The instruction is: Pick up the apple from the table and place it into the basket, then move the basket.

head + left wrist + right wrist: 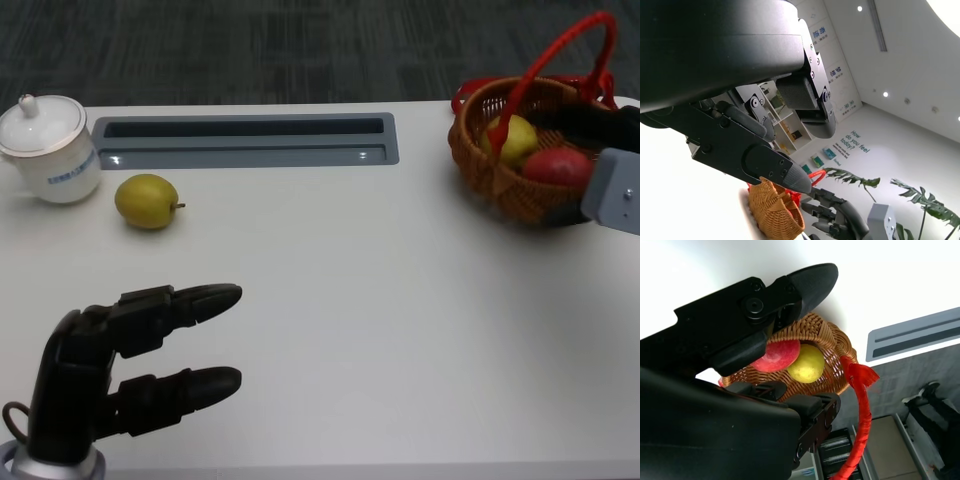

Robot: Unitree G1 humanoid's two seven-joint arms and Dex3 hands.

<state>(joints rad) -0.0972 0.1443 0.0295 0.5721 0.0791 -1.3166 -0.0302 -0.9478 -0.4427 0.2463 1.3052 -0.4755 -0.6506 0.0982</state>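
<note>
The white desk (400, 300) spans most of the head view. Its far edge runs across the upper frame against dark carpet, and a grey recessed tray (245, 140) lies along that edge. A broad bare stretch of desk lies across the centre and lower right.

Count: one wicker basket (490, 170), three fruits, one lidded white cup (48, 150).

The basket sits at the upper right, near the desk's right edge, with a red handle (555, 50) arched above it. It holds a red apple (556, 165) and a yellow-green fruit (512, 140), touching each other. A second yellow-green fruit (147, 200) rests on the desk at the upper left, just beside the cup.

The left hand (120, 370) at the lower left holds nothing, fingers extended and apart. The right hand (600, 125) is at the basket's right side; whether it grips the basket cannot be determined.
</note>
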